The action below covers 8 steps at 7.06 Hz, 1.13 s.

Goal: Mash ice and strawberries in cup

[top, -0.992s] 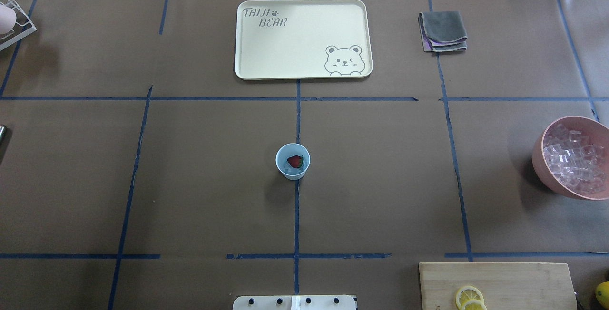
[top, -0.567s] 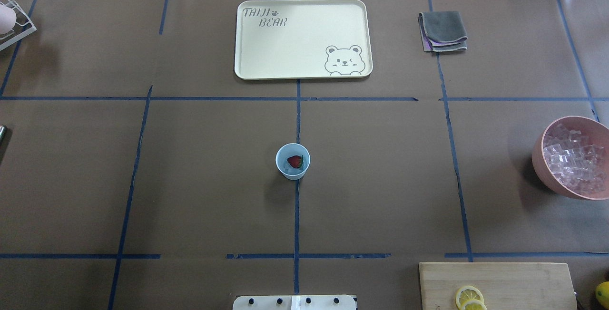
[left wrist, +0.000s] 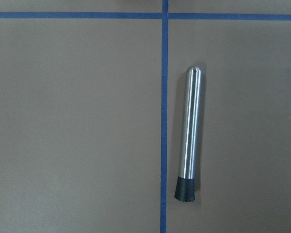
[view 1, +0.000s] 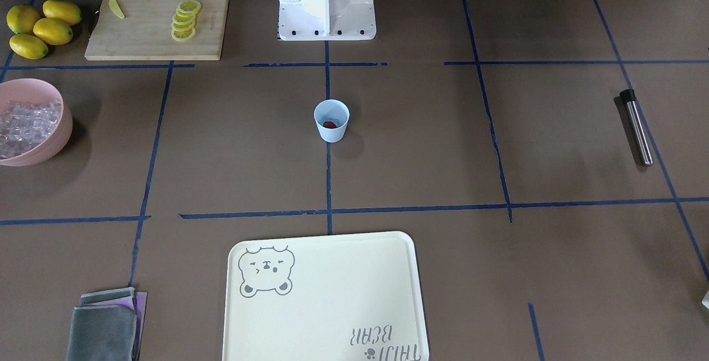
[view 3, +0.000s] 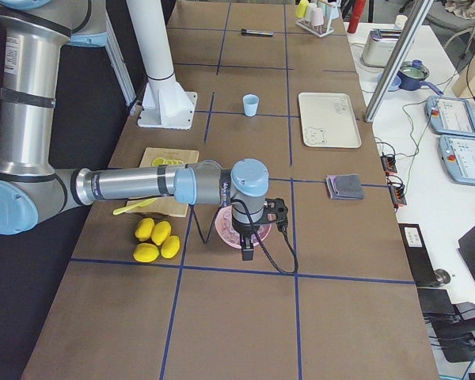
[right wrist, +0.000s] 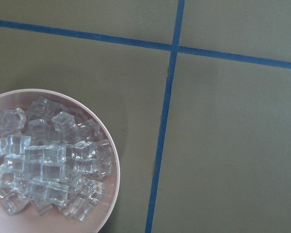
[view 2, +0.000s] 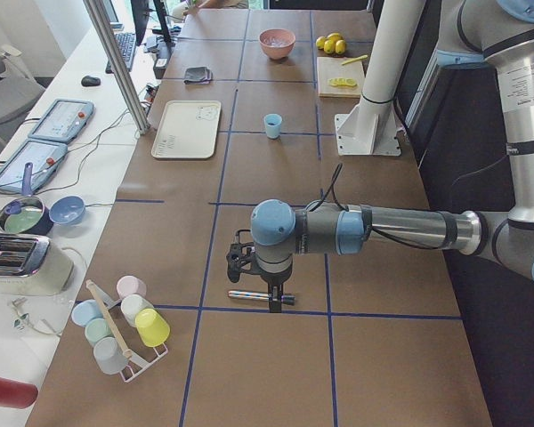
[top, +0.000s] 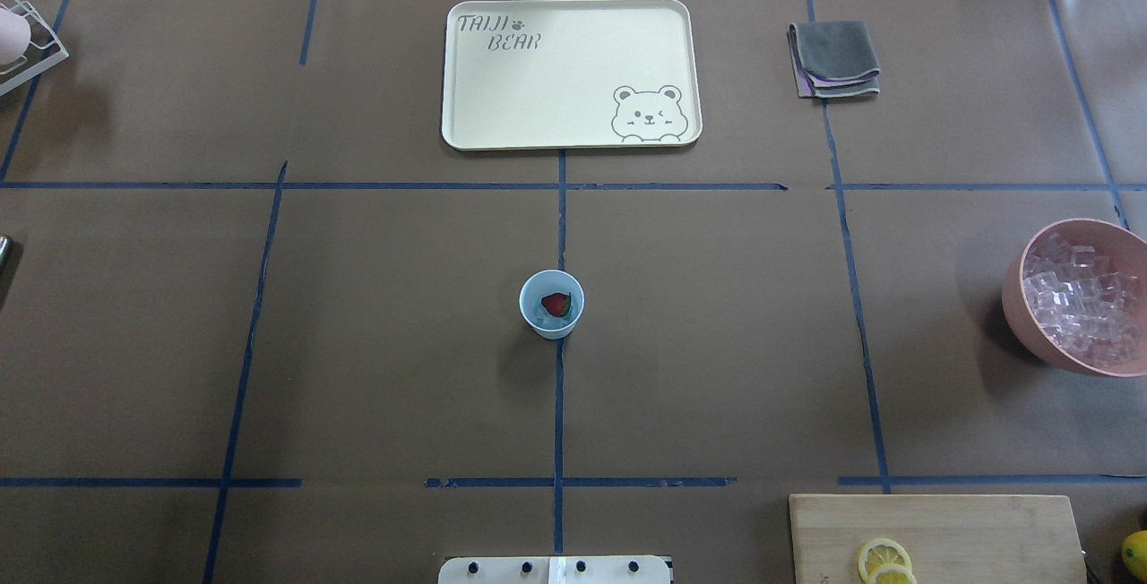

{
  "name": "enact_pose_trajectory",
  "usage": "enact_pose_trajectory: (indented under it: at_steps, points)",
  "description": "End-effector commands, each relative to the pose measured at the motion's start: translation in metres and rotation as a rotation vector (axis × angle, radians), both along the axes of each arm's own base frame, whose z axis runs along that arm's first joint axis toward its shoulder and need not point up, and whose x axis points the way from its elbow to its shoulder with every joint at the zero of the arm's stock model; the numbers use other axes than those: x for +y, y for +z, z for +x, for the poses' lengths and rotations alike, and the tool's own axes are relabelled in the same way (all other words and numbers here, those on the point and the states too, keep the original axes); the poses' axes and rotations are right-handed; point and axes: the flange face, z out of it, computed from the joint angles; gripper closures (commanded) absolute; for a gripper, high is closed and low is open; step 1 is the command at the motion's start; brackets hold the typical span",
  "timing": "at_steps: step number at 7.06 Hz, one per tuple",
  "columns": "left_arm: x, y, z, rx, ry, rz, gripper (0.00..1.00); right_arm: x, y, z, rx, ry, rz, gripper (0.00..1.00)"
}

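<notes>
Sitting at table ctr on a blue tape line, the cup holds the strawberry atop some ice. More ice fills the pink bowl, well off to the robot's rt. The left gripper hangs over a metal rod, the right gripper over the bowl. Can't tell if either is open or closed.

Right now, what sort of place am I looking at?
Probably a robotics lab staged as a drink-prep station: a grey-and-blue robot arm over a brown paper-covered table gridded with blue tape, grey control panels alongside, and a pink bowl of clear ice cubes.
</notes>
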Motion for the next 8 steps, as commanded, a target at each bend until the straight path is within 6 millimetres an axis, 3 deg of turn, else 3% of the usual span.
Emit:
enact_pose_trajectory:
  at_steps: [1, 4, 8]
  points:
    - [0.002, 0.0, 0.0, -0.004, -0.001, -0.004, 0.0, 0.002, 0.0, 0.0, -0.001, -0.001, 0.0, 0.0]
    - [0.002, 0.004, -0.001, -0.005, -0.003, -0.015, 0.0, 0.012, 0.006, 0.0, 0.001, -0.009, -0.006, 0.0]
    - [0.004, 0.005, -0.003, -0.005, -0.009, -0.022, 0.0, 0.027, -0.004, 0.001, -0.001, -0.008, 0.003, 0.0]
